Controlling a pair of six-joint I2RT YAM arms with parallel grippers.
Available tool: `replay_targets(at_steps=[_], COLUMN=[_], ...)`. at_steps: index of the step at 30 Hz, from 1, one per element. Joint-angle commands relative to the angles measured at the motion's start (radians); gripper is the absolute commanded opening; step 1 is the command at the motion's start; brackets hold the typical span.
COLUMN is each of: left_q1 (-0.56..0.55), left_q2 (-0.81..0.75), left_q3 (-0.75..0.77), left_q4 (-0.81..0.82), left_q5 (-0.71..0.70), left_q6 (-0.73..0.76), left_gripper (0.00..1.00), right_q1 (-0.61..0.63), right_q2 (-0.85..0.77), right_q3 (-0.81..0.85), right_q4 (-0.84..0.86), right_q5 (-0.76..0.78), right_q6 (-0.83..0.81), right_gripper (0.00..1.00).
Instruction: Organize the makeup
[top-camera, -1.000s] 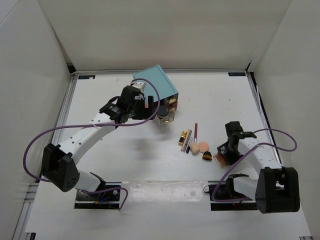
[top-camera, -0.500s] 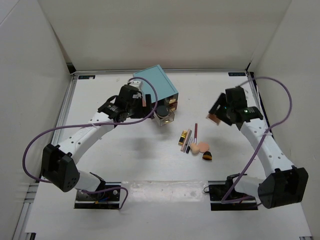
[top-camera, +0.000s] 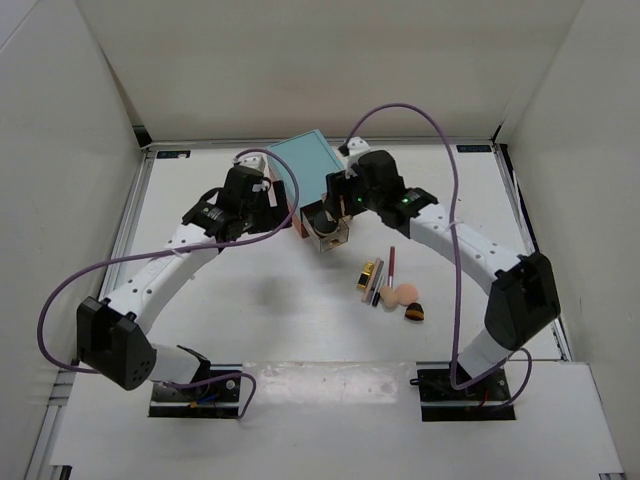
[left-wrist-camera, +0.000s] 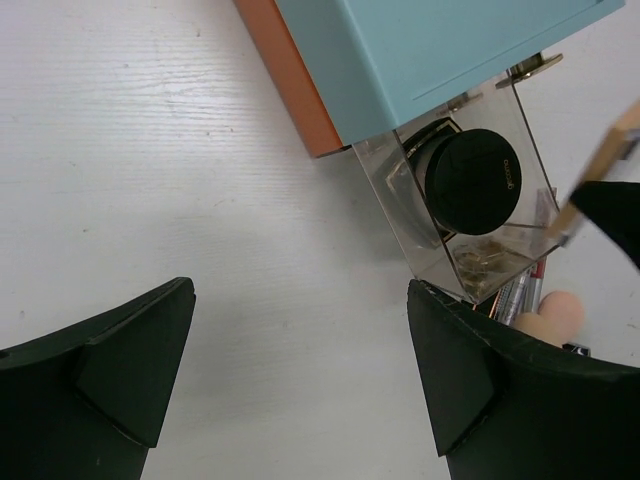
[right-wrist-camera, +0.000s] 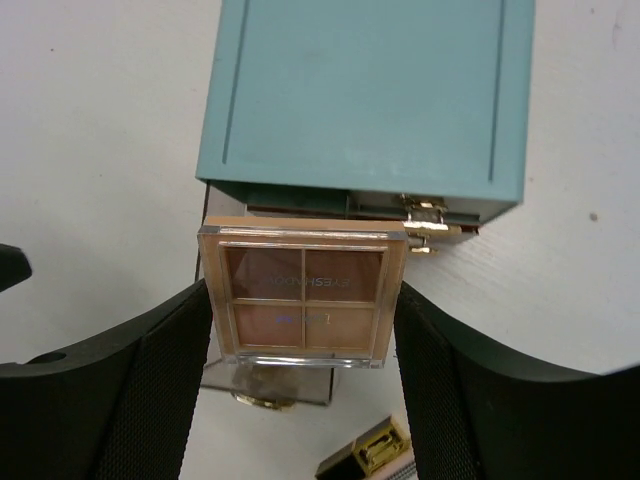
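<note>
Since your right hand (right-wrist-camera: 302, 310) has the square tan-pink palette (right-wrist-camera: 302, 293) pinched flat between its fingers, jaws spread just enough to fit its width, you're at the drop-off step. The palette hangs right over the clear drawer (left-wrist-camera: 395, 205) pulled out of the teal drawer box (right-wrist-camera: 365, 100), where the round black compact (left-wrist-camera: 472, 182) already sits. Your left hand (left-wrist-camera: 300, 330) is wide open with nothing in it, hovering over bare worktop (top-camera: 300, 320) just beside the box.

Next move, I'd say: line the palette up with the free part of the drawer, lower it clear of the compact and the walls, then let go. Looks like a tight fit, so you may need to tilt it in. The gold lipstick tube (top-camera: 370, 270), slim black sticks (top-camera: 392, 262) and peach sponges (top-camera: 400, 296) are out on the worktop, not put away yet.
</note>
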Motion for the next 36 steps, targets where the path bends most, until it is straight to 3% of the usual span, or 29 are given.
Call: replay_targets(at_steps=[1, 6, 14, 18, 20, 23, 27, 31, 34, 35, 36], left_q1=[0.011, 0.022, 0.048, 0.060, 0.068, 0.074, 0.080, 0.092, 0.102, 0.103, 0.103], left_q2=[-0.062, -0.075, -0.039, 0.017, 0.042, 0.100, 0.174, 0.226, 0.281, 0.307, 0.312], left_q3=[-0.001, -0.017, 0.009, 0.043, 0.073, 0.147, 0.221, 0.271, 0.331, 0.344, 0.365], left_q4=[-0.021, -0.021, -0.027, -0.009, 0.022, 0.022, 0.022, 0.041, 0.034, 0.034, 0.034], left_q5=[-0.038, -0.048, -0.050, -0.033, -0.016, -0.002, 0.001, 0.016, 0.036, 0.034, 0.039], left_q6=[-0.025, -0.061, -0.114, -0.119, -0.118, -0.108, -0.094, -0.079, -0.067, -0.059, -0.059], left_gripper=[0.98, 0.98, 0.98, 0.98, 0.98, 0.98, 0.98, 0.98, 0.98, 0.98, 0.98], right_q1=[0.052, 0.092, 0.135, 0.138, 0.141, 0.141, 0.141, 0.138, 0.139, 0.135, 0.132], right_q2=[0.029, 0.078, 0.094, 0.085, 0.091, 0.097, 0.103, 0.063, 0.011, 0.002, -0.004], right_q3=[0.064, 0.001, -0.014, -0.010, 0.022, 0.059, 0.090, 0.099, 0.081, 0.079, 0.072], right_q4=[0.133, 0.188, 0.066, 0.047, 0.035, 0.011, -0.023, -0.026, -0.002, -0.002, -0.002], right_q5=[0.076, 0.134, 0.217, 0.191, 0.180, 0.187, 0.180, 0.181, 0.174, 0.186, 0.211], right_q6=[-0.115, -0.124, -0.146, -0.143, -0.146, -0.146, -0.146, -0.146, -0.127, -0.115, -0.103], right_gripper=[0.35, 0.35, 0.41, 0.67, 0.72, 0.88, 0.98, 0.97, 0.79, 0.63, 0.57])
